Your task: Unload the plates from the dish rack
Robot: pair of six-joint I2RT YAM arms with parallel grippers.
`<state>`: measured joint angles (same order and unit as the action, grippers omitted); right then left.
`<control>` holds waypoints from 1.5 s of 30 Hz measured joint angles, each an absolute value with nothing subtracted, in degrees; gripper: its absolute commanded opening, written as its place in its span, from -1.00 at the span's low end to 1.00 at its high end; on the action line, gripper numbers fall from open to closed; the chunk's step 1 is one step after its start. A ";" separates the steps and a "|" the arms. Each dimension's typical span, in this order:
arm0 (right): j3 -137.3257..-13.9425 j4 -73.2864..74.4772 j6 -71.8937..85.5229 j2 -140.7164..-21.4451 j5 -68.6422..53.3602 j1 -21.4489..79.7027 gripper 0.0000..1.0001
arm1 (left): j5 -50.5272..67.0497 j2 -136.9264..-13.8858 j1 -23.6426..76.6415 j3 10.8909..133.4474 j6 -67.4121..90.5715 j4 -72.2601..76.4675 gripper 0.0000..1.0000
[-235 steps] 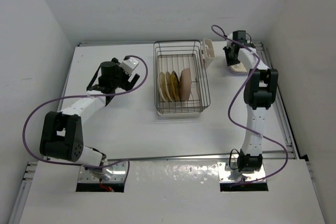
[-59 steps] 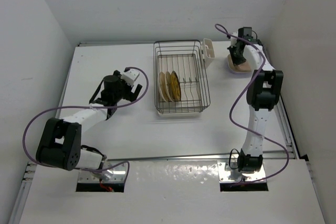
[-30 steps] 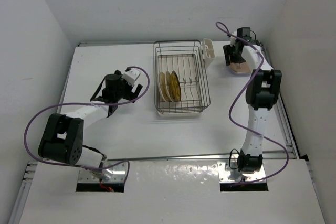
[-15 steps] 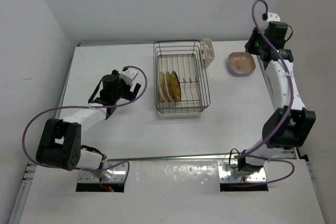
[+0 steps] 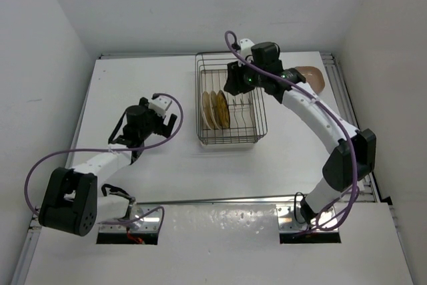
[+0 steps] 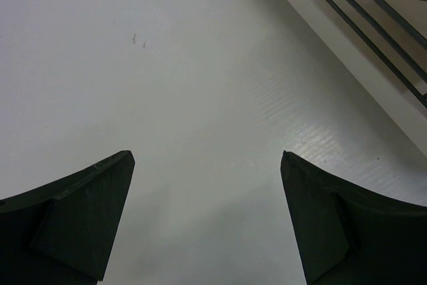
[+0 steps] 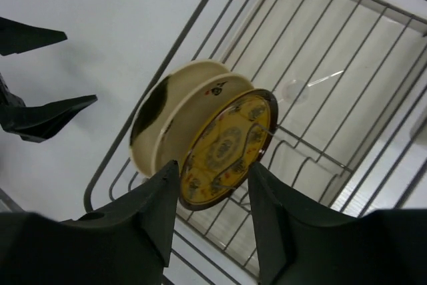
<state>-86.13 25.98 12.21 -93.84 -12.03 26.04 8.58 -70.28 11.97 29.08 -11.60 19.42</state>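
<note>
- Dish rack (image 5: 243,121): mid-table (image 5: 147,78), long axis near-to-far.
- Cream plates (image 7: 163,118), yellow-gold plate (image 7: 227,148): in rack's left half, on edge between prongs, row running left-right. Yellow-gold patterned face points right.
- Pinkish plate (image 5: 313,77): flat on table, right of rack.
- Right gripper (image 7: 213,168): above rack, jaws parted, nothing gripped, aimed at yellow-gold plate.
- Left gripper (image 6: 207,158): jaws wide apart, empty, over table left of rack.

I count one dish rack (image 5: 230,139) on the desk (image 5: 133,78). It holds three plates: two cream plates (image 5: 207,110) and one yellow-gold plate (image 5: 223,109). One pinkish-beige plate (image 5: 312,75) lies at the far right, partly hidden, so I cannot count anything beneath it. Two arms (image 5: 313,115) are present, with one hand each: left hand (image 6: 207,165) and right hand (image 7: 212,168).
</note>
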 measured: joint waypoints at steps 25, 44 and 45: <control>-83.74 26.44 21.02 -99.55 0.86 37.36 -0.48 | 8.60 -63.88 13.04 24.86 -11.33 20.03 0.97; -88.51 31.70 24.91 -103.79 7.81 38.89 -0.97 | 8.54 -63.75 13.04 23.66 -11.33 20.18 0.98; -89.01 31.73 25.36 -103.79 7.68 38.89 -1.00 | 8.54 -63.75 13.04 23.59 -11.33 20.23 0.98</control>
<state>-89.01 31.73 25.36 -103.79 7.68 38.89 8.54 -63.75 13.04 23.59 -11.33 20.23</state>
